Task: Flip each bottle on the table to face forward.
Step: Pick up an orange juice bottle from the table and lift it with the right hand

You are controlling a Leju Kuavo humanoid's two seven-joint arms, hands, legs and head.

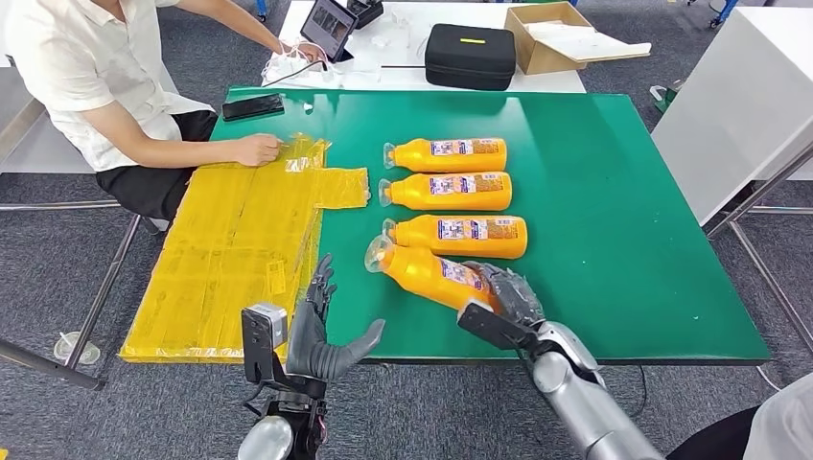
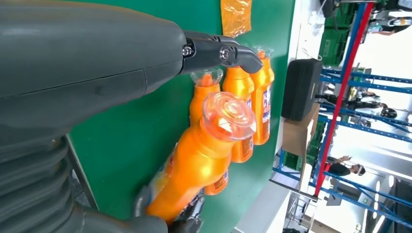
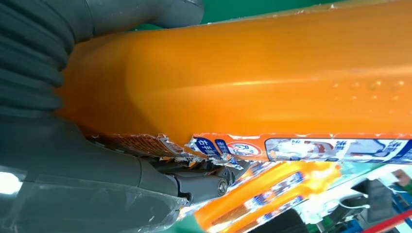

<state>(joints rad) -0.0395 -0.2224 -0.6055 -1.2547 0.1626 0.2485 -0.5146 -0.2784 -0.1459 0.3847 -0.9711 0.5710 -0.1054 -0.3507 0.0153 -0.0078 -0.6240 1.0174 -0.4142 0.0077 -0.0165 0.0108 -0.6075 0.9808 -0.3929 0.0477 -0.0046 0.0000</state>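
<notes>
Several orange bottles with clear caps lie on the green table. Three lie in a column, labels up: far bottle, middle bottle, near bottle. My right hand grips the base end of a fourth bottle, lifted at a slant with its cap pointing left. This held bottle and its cap are close in the left wrist view; its orange body and torn label are in the right wrist view. My left hand is open beside the table's near edge, left of the bottle.
A flattened yellow plastic sheet covers the table's left part, and a seated person's hand rests on it. A phone lies at the far left corner. Behind stand a black case, a cardboard box and a tablet.
</notes>
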